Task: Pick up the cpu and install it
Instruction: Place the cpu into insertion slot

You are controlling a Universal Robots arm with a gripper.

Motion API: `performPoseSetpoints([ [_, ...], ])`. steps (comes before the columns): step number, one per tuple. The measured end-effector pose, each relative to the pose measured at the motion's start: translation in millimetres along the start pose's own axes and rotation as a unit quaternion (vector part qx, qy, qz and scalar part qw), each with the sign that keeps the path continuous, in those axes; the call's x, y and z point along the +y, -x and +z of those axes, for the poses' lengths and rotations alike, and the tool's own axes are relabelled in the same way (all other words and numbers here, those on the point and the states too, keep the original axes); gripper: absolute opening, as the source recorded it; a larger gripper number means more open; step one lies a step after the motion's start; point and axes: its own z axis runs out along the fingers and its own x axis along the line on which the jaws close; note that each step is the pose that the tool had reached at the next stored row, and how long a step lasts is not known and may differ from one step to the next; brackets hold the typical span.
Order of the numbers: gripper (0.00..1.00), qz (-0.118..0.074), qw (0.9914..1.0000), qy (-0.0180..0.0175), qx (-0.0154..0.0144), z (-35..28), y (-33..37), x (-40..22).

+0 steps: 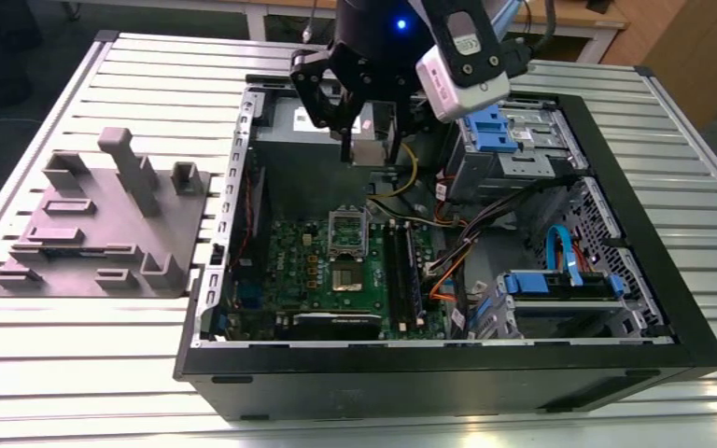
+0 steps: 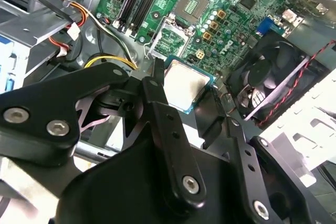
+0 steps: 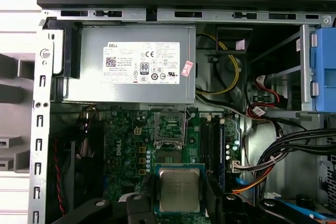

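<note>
Second wrist view: my claw (image 2: 185,92) is clamped on the cpu (image 2: 184,83). Fingers (image 2: 157,98) grip two opposite edges, the other two edges are free, and the chip hangs clear above the motherboard (image 2: 236,9). First wrist view adds the power supply (image 3: 128,72) beyond the open socket frame (image 3: 170,127). Exterior view shows the case walls (image 1: 216,280) around me, with cables (image 1: 484,224) crowding one side.

One cpu (image 3: 179,190), one motherboard (image 3: 126,156), one power-supply box (image 3: 89,80), one fan (image 2: 273,80), one grey fixture block (image 1: 97,229)
</note>
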Motion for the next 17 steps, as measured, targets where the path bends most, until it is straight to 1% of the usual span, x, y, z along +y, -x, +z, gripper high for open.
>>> performPoseSetpoints([
  [3, 0.47, 0.0, 1.0, 0.0, 0.0, 2.5, -0.1, -0.3],
  [11, 0.47, 0.0, 1.0, -0.0001, 0.0, 16.7, -1.1, -1.6],
  [17, 0.47, 0.0, 1.0, -0.0001, 0.0, 23.7, -1.0, -2.0],
])
